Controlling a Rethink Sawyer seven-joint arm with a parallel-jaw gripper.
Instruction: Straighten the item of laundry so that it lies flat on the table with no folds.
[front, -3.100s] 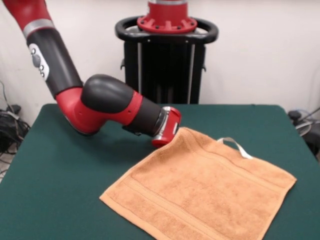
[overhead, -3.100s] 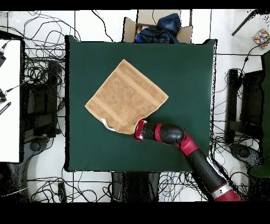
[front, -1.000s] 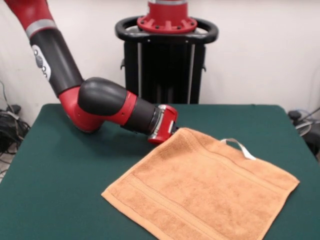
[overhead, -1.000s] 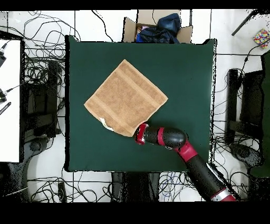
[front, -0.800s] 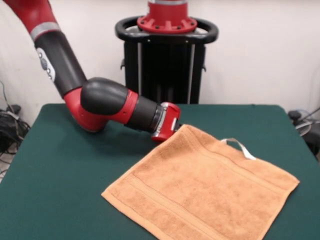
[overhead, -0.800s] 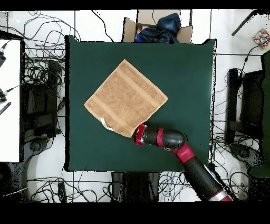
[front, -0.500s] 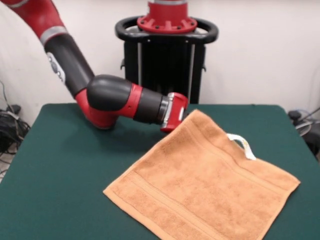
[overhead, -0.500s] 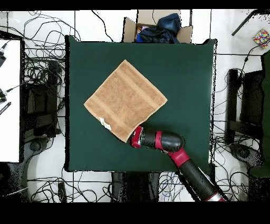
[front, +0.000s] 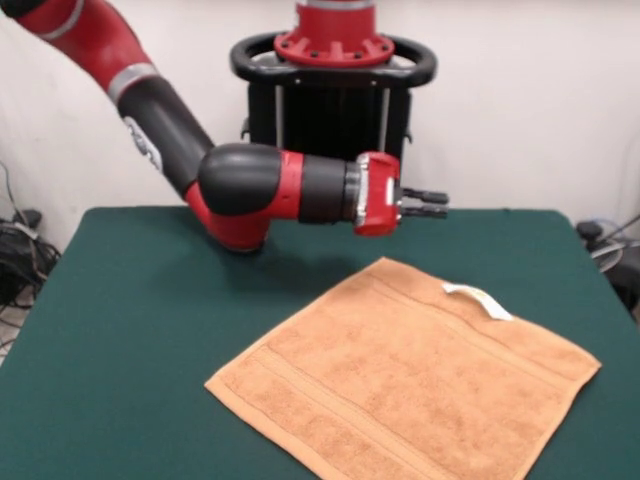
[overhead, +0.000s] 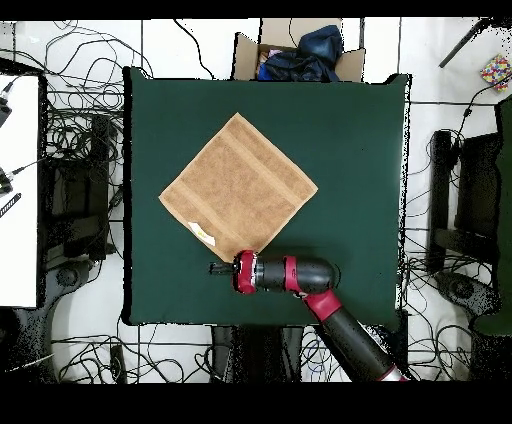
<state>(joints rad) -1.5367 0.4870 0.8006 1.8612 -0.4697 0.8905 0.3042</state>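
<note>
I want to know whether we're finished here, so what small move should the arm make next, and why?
Probably just draw back and stop. The towel lies spread flat on the table with no fold showing, its white tag lying down, and the gripper hovers above the far corner holding nothing.

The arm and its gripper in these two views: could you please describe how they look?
The arm alternates glossy red and black rounded segments, with a silver band and a white marking on the upper black link. A silver ring and a red end plate lead to the gripper, whose thin dark fingers are rod-like.
</note>
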